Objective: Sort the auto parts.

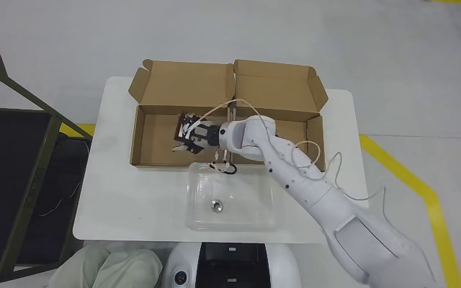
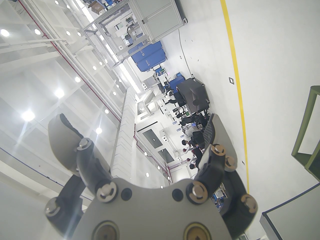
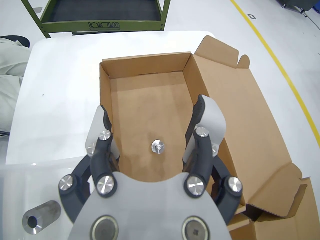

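Right wrist view: the right gripper (image 3: 152, 111) hangs over the open cardboard box (image 3: 147, 63), jaws spread wide, nothing between them.
Disc (image 3: 157, 146): small, round, shiny metal, lying flat on the matte brown box floor, below the gripper.
Sleeve (image 3: 41, 217): a dull grey steel cylinder with a centre bore, standing on end in the clear plastic tray (image 1: 266, 216).
Left gripper (image 2: 136, 126): also spread, empty, pointing into the room.
Advice: I think rise straight up, clear of the thin cardboard walls; the smooth sleeve may tip.

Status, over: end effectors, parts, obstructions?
Right end effector open above box, silver disc on its floor. Left end effector open, empty. Steel cylinder sits in tray.
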